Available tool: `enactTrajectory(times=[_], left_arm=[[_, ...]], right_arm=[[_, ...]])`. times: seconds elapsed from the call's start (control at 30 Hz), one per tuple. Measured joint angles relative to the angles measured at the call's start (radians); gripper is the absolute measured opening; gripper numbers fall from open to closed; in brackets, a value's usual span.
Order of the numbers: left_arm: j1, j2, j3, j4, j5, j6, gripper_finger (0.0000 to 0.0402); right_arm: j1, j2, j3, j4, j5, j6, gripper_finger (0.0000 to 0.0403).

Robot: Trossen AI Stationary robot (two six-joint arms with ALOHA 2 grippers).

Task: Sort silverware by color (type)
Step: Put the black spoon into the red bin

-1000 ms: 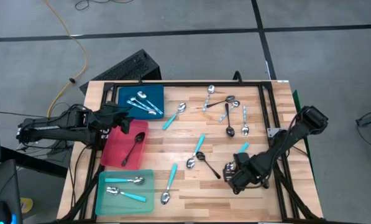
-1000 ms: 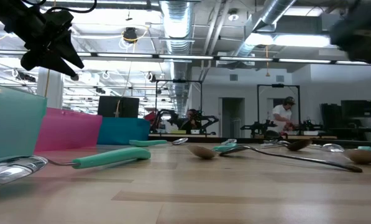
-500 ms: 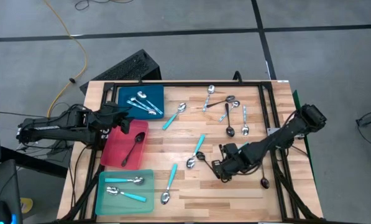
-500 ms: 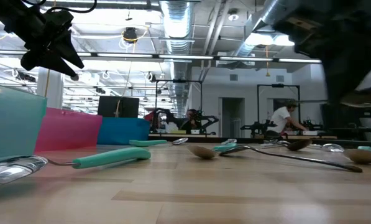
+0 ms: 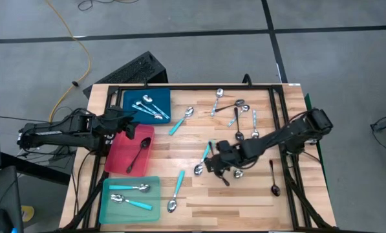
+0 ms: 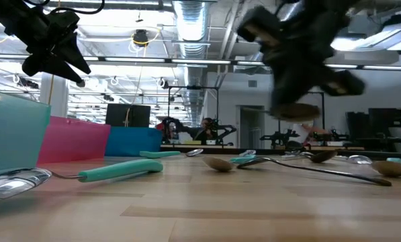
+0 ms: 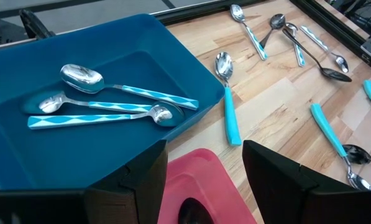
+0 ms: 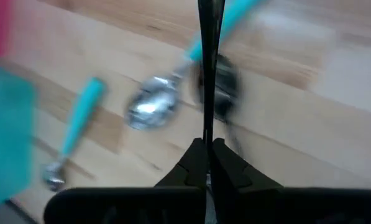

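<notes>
My right gripper [image 5: 212, 166] hangs over the middle of the table, shut on a black spoon [image 8: 205, 62] that sticks out ahead of its fingers. Beneath it lie another black spoon [image 5: 224, 179] and a turquoise-handled spoon [image 5: 206, 152]. My left gripper [image 5: 129, 126] waits, open, above the border of the blue tray [image 5: 161, 96] and the red tray [image 5: 118, 158]; its fingers touch nothing. The blue tray holds three spoons with patterned turquoise handles [image 7: 110, 102]. A black spoon [image 5: 139, 154] lies in the red tray. Two turquoise-handled spoons [image 5: 131, 196] lie in the teal tray [image 5: 108, 210]. My right gripper pinches the black spoon's thin handle [image 8: 205, 127] between its two shut fingers, and the handle runs straight on ahead of them. The spoon is lifted clear of the table. Its bowl [image 6: 295, 111] shows below the gripper in the low view.
Loose spoons lie scattered over the table: turquoise-handled ones [image 5: 181, 120] [image 5: 177, 188], silver and black ones in a far cluster [image 5: 238, 120], and a black one near the right rail [image 5: 274, 178]. A black metal frame [image 5: 283, 116] borders the table. People stand far off in the room [image 6: 307, 124].
My right gripper has swept from the near right part of the table toward the left and slightly toward the far side, carrying the black spoon above the table. A black spoon near the right rail has come into sight as the arm moved off.
</notes>
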Motion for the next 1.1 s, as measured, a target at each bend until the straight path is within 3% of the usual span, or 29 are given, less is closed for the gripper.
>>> enactTrajectory(times=[0.23, 0.4, 0.8, 1.1], left_arm=[[0.000, 0.000, 0.000, 0.000, 0.000, -0.003, 0.0195], [0.000, 0.000, 0.000, 0.000, 0.000, -0.003, 0.0195], [0.000, 0.000, 0.000, 0.000, 0.003, -0.003, 0.0195], [-0.001, 0.000, 0.000, -0.003, 0.010, -0.004, 0.0195]], right_arm=[[-0.082, 0.063, 0.005, 0.205, -0.023, -0.117, 0.0025], [-0.119, 0.136, 0.094, 0.210, -0.053, -0.241, 0.0025], [-0.188, 0.390, 0.448, 0.199, -0.130, -0.495, 0.0025], [-0.230, 0.571, 0.719, 0.167, -0.214, -0.569, 0.0025]])
